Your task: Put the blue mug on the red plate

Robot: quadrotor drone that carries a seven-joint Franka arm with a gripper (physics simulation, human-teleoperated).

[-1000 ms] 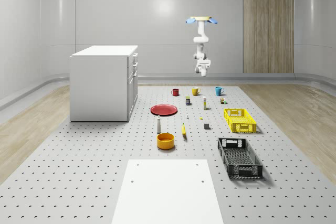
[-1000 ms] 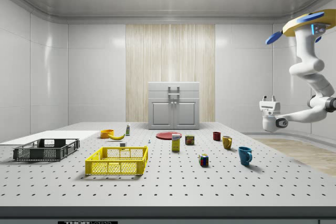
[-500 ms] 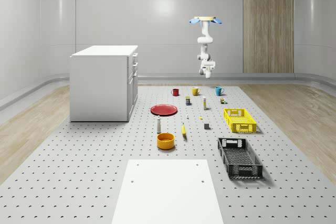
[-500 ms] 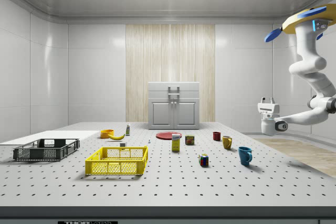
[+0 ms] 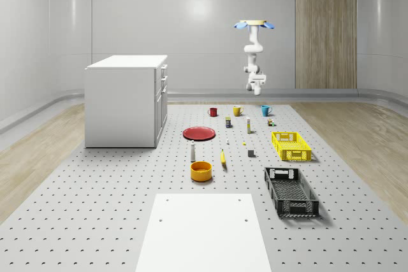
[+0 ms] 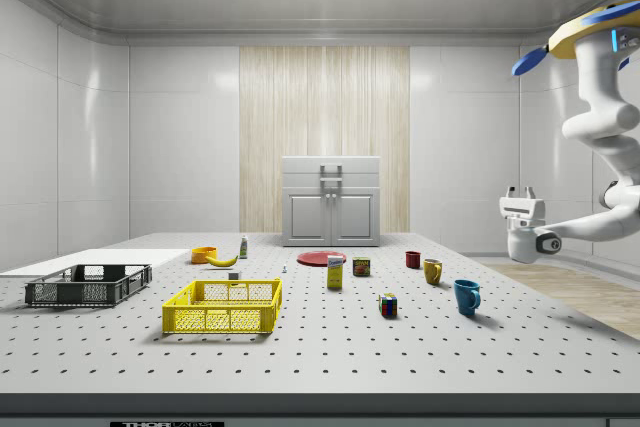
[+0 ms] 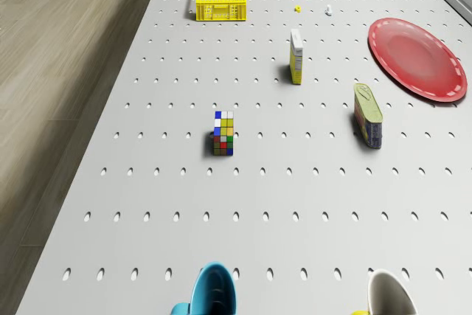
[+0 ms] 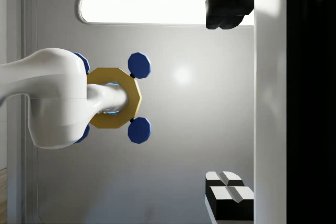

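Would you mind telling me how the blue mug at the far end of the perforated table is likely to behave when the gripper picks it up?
The glossy blue mug looks rigid and probably slippery, so a firm grip seems wise. It stands upright on a flat base and seems stable, though a sideways nudge might tip it. Its side handle may make it hang slightly unevenly if gripped by the rim.

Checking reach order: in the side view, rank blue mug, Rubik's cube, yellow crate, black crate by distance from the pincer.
Pincer hangs in the air at the side view's right.
1. Blue mug, below and just left of it.
2. Rubik's cube, further left.
3. Yellow crate, mid-left.
4. Black crate, far left.
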